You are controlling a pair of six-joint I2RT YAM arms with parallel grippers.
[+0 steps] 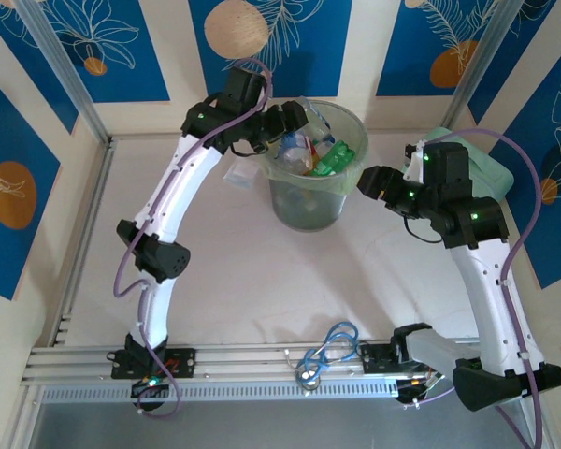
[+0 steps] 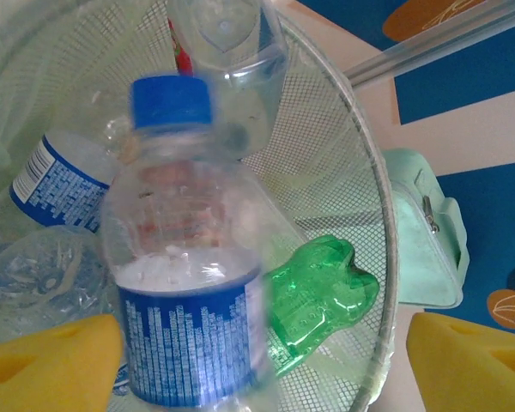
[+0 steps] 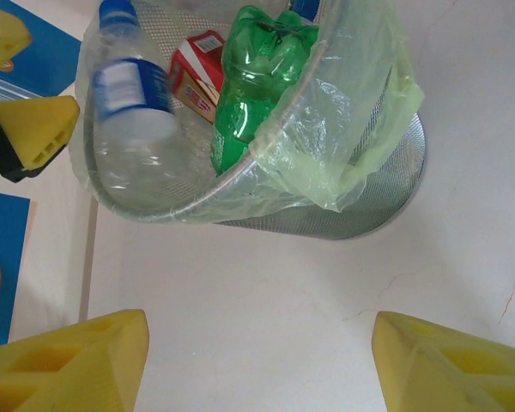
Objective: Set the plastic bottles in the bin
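Inside the bin [image 1: 353, 120], a wire-mesh basket lined with a pale green bag, lie several plastic bottles and a carton: a crushed green bottle [image 2: 319, 299] against the right wall, the red carton [image 3: 197, 75] beside it, and 2 clear bottles with blue labels lower on the left. Over the bin's mouth, a clear blue-capped bottle [image 2: 185, 257] shows blurred, cap up, framed by the left gripper's [image 1: 295, 116] fingers [image 2: 51, 365]. They are spread wide. Whether the left pad touches the bottle cannot be told.

The left gripper hangs over the bin's far left rim. The right gripper [image 1: 363, 180] sits just beside the bin's right wall, at about rim height, and its fingers [image 3: 69, 365] are also spread wide with only white counter [image 3: 266, 318] between them.

The liner folds over the rim and sags in a loose flap down the bin's outer wall on the right gripper's side. Right of the bin, behind the right arm, rests a mint-green soft case [image 1: 491, 168]. On the near side of the bin a broad stretch of counter lies open between the 2 arms, reaching to a coiled blue cable [image 1: 335, 339] at the near rail.
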